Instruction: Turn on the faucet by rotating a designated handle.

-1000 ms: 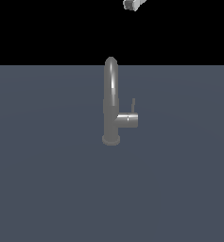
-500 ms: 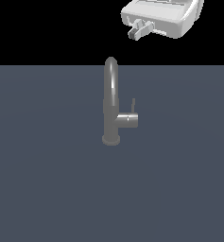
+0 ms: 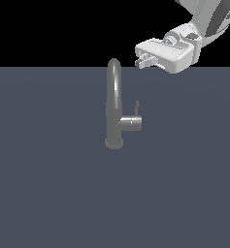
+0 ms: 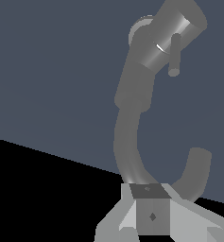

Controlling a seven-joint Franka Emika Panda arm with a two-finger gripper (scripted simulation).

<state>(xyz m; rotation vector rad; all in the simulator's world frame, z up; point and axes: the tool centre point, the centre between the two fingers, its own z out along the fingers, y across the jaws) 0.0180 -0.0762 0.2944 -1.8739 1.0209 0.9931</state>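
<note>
Faucet stands at the middle of the exterior view on the dark counter, its handle a thin dark rod rising from the stubby side cylinder. The hand, upper right, hangs well above and apart; whether its fingers are apart I cannot tell. Best to descend beside the rod, clear of the arched spout, then push sideways.

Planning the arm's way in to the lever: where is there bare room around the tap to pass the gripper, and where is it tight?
Bare floor borders the faucet on every side. The handle stands on the exterior view's right of the spout, with a narrow gap between them: that is tight. The gripper hangs above, apart from both.
</note>
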